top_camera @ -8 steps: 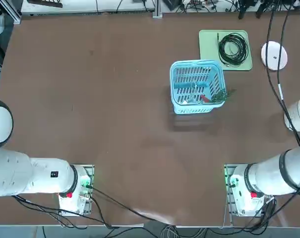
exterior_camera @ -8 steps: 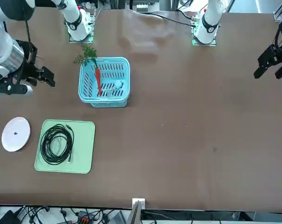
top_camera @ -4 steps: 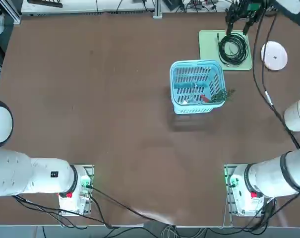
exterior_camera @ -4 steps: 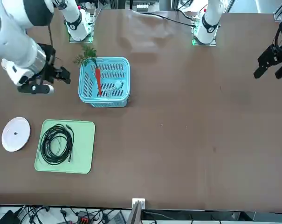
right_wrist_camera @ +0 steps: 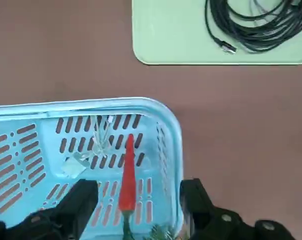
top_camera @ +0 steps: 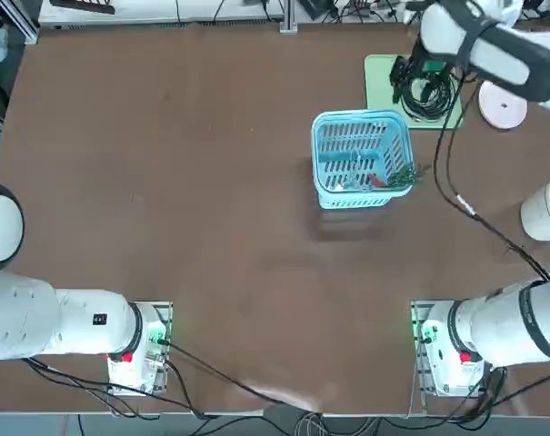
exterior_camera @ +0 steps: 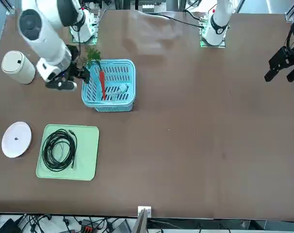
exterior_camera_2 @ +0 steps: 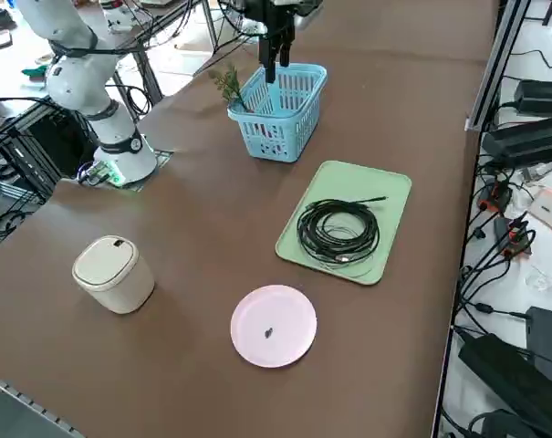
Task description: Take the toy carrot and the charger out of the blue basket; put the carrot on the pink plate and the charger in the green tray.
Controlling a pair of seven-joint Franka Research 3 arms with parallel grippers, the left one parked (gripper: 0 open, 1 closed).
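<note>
Two fingers of right gripper (right_wrist_camera: 138, 200) spread apart, empty, above blue basket (right_wrist_camera: 168, 135); toy carrot (right_wrist_camera: 127, 172) inside basket, near green tray (right_wrist_camera: 165, 35); pink plate (exterior_camera_2: 274, 326) bare.

Toy carrot (right_wrist_camera: 127, 172) lies in blue basket (right_wrist_camera: 168, 120) (wide-spread tool (right_wrist_camera: 141, 202) above).
</note>
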